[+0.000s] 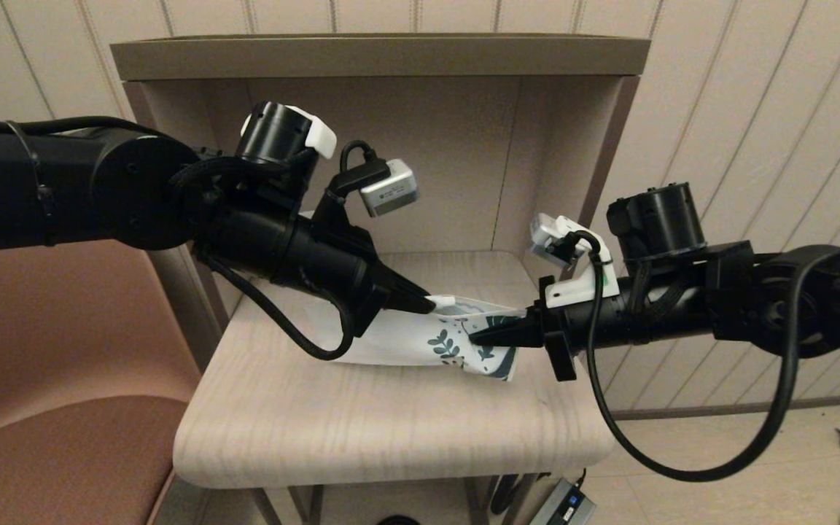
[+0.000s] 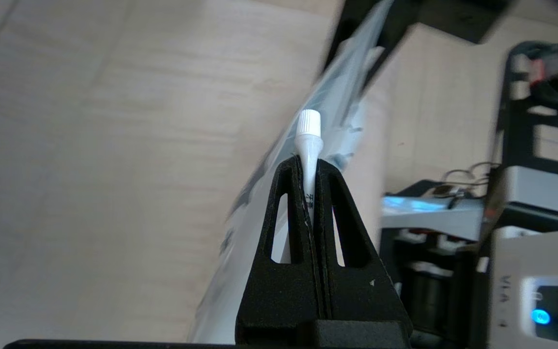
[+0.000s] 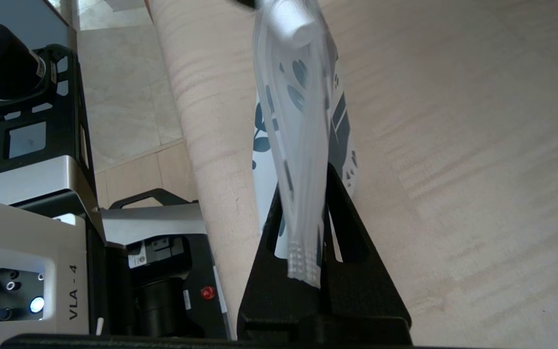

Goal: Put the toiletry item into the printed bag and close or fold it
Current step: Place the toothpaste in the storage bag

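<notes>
Left claw: the left claw (image 1: 427,302) is pinching the toiletry item (image 2: 306,140), a tiny white tube, with the cap end sticking out past the tips.
Right claw: the right claw (image 1: 480,337) is pinching the top edge of the printed bag (image 1: 420,339) and holding that end up.
Where the tube is: in the head view, the tube's tip is sitting at about 11 o'clock from the leaf print, right at the bag's top edge.
Where the bag is: the bag is lying on the pale wood surface (image 1: 362,430), with its printed end lifted at 3 o'clock.
Done: it looks like both things are being held and the tube is pointing at the bag's mouth.
Left to do: the tube is not yet inside the bag. It looks like it needs pushing in and letting go. After that the bag needs closing or folding.
</notes>
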Motion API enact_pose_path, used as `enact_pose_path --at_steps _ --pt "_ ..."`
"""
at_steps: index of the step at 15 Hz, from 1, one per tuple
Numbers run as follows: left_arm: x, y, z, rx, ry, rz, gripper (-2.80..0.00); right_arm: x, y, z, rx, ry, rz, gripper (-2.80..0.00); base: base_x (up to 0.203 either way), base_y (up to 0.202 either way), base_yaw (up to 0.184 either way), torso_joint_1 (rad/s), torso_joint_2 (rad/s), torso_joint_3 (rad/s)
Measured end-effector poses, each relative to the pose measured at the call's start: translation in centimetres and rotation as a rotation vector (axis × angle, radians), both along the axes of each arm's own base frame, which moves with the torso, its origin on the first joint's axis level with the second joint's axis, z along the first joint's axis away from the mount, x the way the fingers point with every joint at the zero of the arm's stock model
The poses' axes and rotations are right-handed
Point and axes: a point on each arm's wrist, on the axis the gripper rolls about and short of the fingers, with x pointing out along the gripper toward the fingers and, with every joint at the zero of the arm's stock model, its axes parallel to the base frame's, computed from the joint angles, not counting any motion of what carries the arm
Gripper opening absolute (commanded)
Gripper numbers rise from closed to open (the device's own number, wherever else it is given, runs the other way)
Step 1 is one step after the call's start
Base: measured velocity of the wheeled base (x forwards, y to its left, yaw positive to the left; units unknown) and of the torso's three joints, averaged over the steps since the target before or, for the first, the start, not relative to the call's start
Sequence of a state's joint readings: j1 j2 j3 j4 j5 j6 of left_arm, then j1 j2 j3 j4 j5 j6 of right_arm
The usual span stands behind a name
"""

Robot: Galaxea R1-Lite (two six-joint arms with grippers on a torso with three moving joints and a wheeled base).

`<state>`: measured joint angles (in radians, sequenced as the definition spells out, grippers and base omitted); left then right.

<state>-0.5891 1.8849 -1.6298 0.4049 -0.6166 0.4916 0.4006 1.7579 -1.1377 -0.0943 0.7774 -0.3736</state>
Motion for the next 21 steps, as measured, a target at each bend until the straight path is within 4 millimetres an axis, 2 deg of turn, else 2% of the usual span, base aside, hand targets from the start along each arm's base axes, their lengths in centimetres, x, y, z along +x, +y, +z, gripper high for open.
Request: enact_pose_path --at_steps 8,13,21 --pt "-1.0 -1.3 -0.3 0.012 0.010 -0.044 -2.80 -0.1 0.1 0.3 0.009 -0.004 0.013 -2.80 0.000 0.000 0.000 0.000 0.00 0.000" --pt "-1.4 -1.2 -0.4 0.021 0.019 -0.046 -2.80 -0.3 0.0 0.7 0.014 -0.015 0.014 -2.80 0.000 0.000 0.000 0.000 0.00 0.000" --pt "-0.4 -0.9 0.1 -0.011 -0.031 -0.003 -2.80 -0.9 0.0 1.1 0.019 -0.024 0.021 -2.80 0.000 0.000 0.000 0.000 0.00 0.000"
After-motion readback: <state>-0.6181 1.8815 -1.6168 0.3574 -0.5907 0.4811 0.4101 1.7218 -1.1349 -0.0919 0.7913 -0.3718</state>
